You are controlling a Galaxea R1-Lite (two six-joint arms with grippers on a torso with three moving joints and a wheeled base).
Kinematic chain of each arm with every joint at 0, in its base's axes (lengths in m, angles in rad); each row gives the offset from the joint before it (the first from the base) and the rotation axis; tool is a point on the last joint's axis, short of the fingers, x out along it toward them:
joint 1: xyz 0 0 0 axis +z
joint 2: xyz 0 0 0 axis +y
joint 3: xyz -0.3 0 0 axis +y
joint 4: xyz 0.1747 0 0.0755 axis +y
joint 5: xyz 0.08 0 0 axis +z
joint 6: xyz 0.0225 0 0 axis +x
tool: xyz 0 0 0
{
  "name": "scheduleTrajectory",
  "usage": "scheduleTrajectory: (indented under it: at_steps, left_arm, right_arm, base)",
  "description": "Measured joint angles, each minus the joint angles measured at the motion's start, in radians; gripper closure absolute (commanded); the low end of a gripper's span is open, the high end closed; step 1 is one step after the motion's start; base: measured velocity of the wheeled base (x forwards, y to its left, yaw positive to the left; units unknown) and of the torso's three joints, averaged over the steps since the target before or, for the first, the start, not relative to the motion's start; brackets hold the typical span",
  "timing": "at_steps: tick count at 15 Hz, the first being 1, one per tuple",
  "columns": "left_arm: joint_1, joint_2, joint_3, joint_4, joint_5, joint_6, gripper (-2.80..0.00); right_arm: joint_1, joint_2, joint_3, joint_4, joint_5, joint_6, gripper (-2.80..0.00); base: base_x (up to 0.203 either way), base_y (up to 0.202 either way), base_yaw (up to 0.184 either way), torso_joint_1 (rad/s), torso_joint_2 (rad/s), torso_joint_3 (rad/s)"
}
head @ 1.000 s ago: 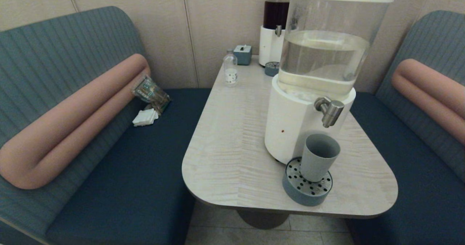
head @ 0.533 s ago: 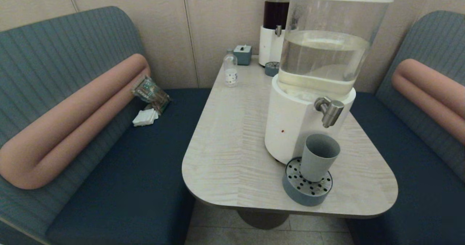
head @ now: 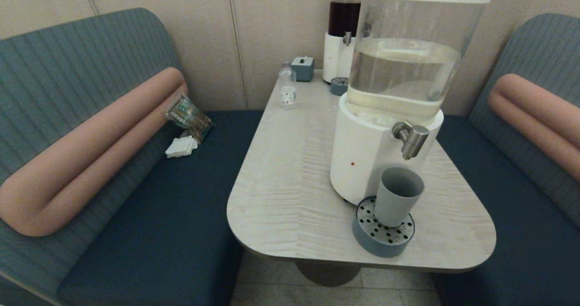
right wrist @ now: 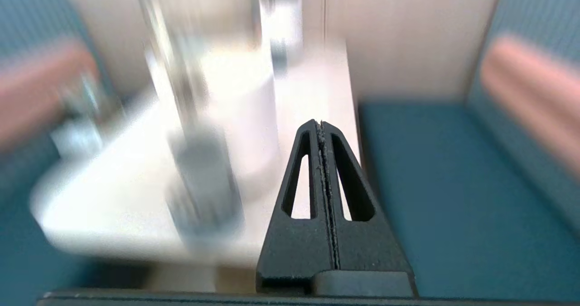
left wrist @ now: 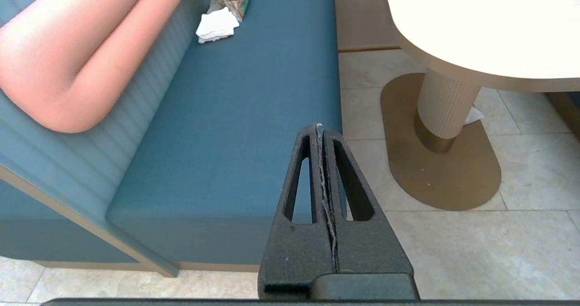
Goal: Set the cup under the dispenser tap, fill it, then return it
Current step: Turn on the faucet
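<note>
We cannot see either arm from the head. The right wrist view is all smeared, so the cup (right wrist: 204, 192) and the big dispenser (right wrist: 235, 115) are only fuzzy shapes there. Looking from the head, the cup (head: 397, 196) hides part of the drip tray (head: 380, 242). We cannot tell if it holds any drink. The far dispenser (head: 343, 29) is cut off at the top edge and partly hidden behind the big tank (head: 408, 52).

Cup (head: 397, 197) sits on the drip tray (head: 368, 242), lower right of frame, tap (head: 411, 139) right above and the white base (head: 358, 161) touching behind. Front and right sides are open; bare tabletop (head: 281, 179) spreads left.
</note>
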State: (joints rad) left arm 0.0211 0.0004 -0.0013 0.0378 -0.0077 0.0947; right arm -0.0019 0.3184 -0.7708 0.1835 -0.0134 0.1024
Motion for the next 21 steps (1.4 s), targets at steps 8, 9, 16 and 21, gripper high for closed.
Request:
scheduleTrajectory:
  at_steps: [8,9,16,21]
  left_arm:
    - [0.000,0.000,0.000,0.000,0.000,0.000,0.00]
    - [0.000,0.001,0.000,0.000,0.000,0.000,0.00]
    - [0.000,0.001,0.000,-0.001,0.000,0.000,0.00]
    - [0.000,0.001,0.001,0.000,0.000,0.000,0.00]
  right_arm:
    - [0.016,0.928,-0.994,0.517,0.087,-0.014,0.00]
    - [0.020,1.010,-1.054,0.599,0.137,-0.018,0.00]
    - [0.104,1.294,-1.137,0.744,0.329,-0.031,0.00]
    - [0.164,1.327,-1.082,0.689,0.322,-0.143,0.00]
  base:
    - [0.000,0.000,0.000,0.000,0.00,0.000]
    - [0.000,0.000,0.000,0.000,0.00,0.000]
    - [0.000,0.000,0.000,0.000,0.00,0.000]
    - [0.000,0.000,0.000,0.000,0.00,0.000]
